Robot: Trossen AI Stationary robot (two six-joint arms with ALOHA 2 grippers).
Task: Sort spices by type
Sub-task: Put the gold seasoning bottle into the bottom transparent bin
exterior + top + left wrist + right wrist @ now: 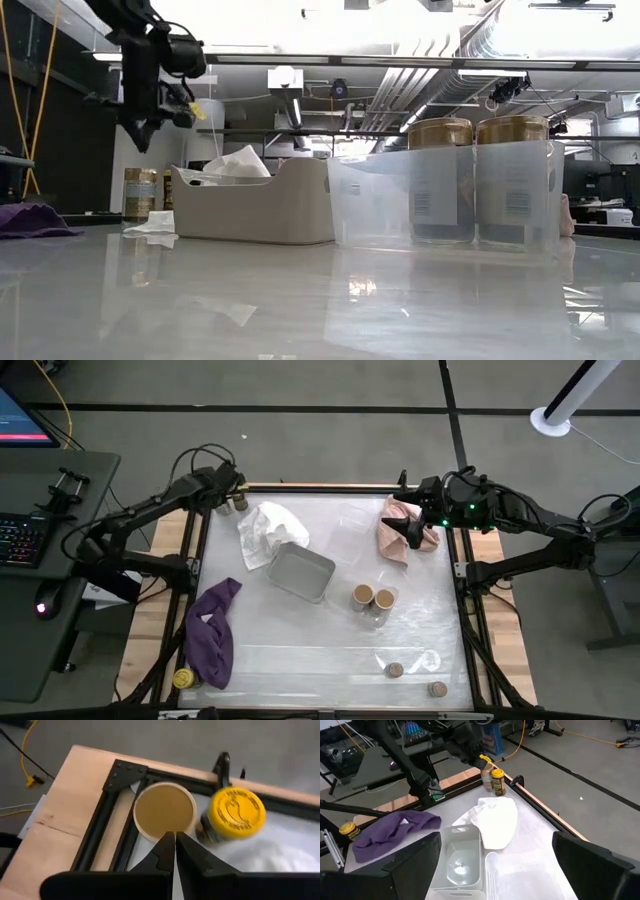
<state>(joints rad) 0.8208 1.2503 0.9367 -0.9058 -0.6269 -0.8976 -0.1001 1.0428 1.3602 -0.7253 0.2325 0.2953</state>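
My left gripper [174, 840] is shut and hangs above the table's far left corner, over a wider tan-topped jar [164, 810] and a yellow-lidded dark jar [235, 813] standing side by side there [234, 506]; it is raised clear of them in the low view [148, 132]. Two more tan-topped jars [372, 597] stand in a clear container [440, 200]. A second yellow-lidded jar [182, 678] stands at the near left corner. Two tiny brownish jars [395, 670] [437, 688] stand near the near edge. My right gripper [500, 870] is open, above the pink cloth [400, 530].
The grey tray [300, 570] sits mid-table, the white cloth [268, 530] lies beside it toward the far left, and the purple cloth [212, 630] lies along the left side. The black frame rail [112, 795] borders the corner jars. Bare tabletop lies along the near middle [300, 660].
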